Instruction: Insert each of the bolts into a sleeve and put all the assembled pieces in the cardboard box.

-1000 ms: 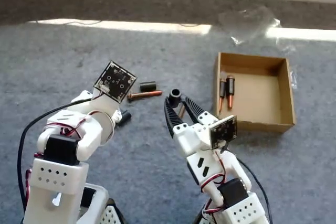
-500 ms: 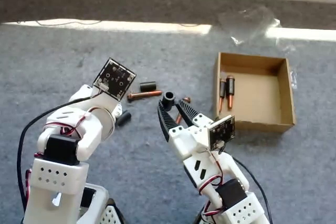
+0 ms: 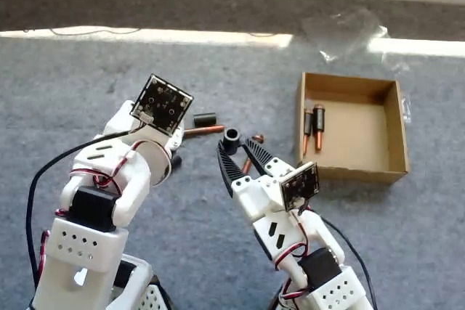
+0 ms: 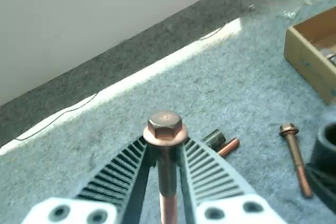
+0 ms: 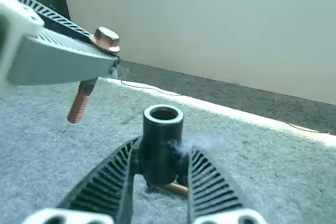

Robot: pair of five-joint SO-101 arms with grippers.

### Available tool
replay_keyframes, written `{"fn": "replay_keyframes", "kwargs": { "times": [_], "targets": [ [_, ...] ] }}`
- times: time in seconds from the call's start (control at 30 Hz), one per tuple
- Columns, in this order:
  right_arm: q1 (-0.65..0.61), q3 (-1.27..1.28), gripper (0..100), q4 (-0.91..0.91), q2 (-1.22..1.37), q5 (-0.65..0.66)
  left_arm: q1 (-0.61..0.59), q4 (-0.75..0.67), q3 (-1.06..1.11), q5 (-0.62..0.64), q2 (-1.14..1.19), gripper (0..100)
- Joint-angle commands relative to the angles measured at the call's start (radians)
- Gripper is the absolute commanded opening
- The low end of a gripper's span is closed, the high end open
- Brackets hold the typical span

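The bolt (image 4: 165, 128) gripped in my left pincer (image 4: 166, 148) now sits no nearer the sleeve (image 5: 163, 139) clamped in my right pincer (image 5: 164, 153) than a second ago, so insertion doesn't look close.

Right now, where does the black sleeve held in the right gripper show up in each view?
High view: the sleeve stands near the middle, at the right gripper's fingertips.
Left wrist view: probably the dark round shape cut off at the edge, past the loose bolt.
Right wrist view: upright, clamped between that gripper's fingers.
Shared landmark: the loose bolt lying on the carpet close by it.
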Motion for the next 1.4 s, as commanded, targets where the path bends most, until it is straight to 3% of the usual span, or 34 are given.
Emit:
{"fn": "replay_keyframes", "kwargs": {
  "times": [0.0,0.23,0.5,0.77,1.0,1.13,1.37],
  "targets": [
    [-0.010,0.133,0.5,0.002,-0.010,0.017,0.053,-0.081,-0.035,0.071,-0.022,1],
    [-0.008,0.133,0.5,0.004,-0.008,0.017,0.058,-0.212,-0.035,0.074,-0.022,1],
    [-0.010,0.133,0.5,0.004,-0.002,0.017,0.058,-0.238,-0.171,0.207,-0.013,1],
    [-0.010,0.133,0.5,0.004,-0.002,0.017,0.058,-0.242,-0.268,0.508,-0.021,1],
    [-0.012,0.134,0.5,0.002,-0.008,0.018,0.208,-0.238,-0.282,0.503,-0.021,1],
    [-0.021,0.134,0.5,-0.004,-0.010,0.106,0.285,-0.238,-0.269,0.407,-0.021,1],
    [-0.045,0.134,0.5,0.001,-0.010,0.121,0.305,-0.238,-0.199,0.394,-0.024,1]
  ]
}}
